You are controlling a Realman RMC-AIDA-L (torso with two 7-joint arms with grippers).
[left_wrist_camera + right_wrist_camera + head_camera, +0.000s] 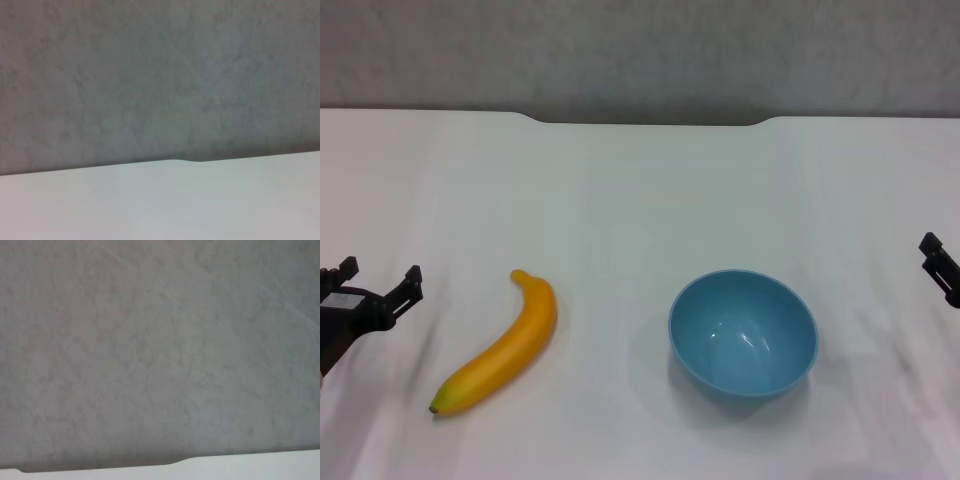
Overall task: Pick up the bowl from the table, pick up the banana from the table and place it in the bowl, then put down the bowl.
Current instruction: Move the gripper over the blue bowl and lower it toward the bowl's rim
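Observation:
The light-blue bowl point(743, 333) stands upright and empty on the white table point(640, 190), right of centre. The yellow-orange banana point(502, 345) lies flat on the table to the bowl's left, its stem toward the far side and its dark tip toward the near side. My left gripper point(378, 281) is at the left edge of the head view, left of the banana and apart from it, with its fingers spread open and empty. My right gripper point(942, 266) is at the right edge, well right of the bowl, only partly in view. Neither wrist view shows the bowl or the banana.
The table's far edge has a shallow notch point(645, 121) with a grey wall behind it. Both wrist views show only that wall and a strip of the table's far edge point(190, 161).

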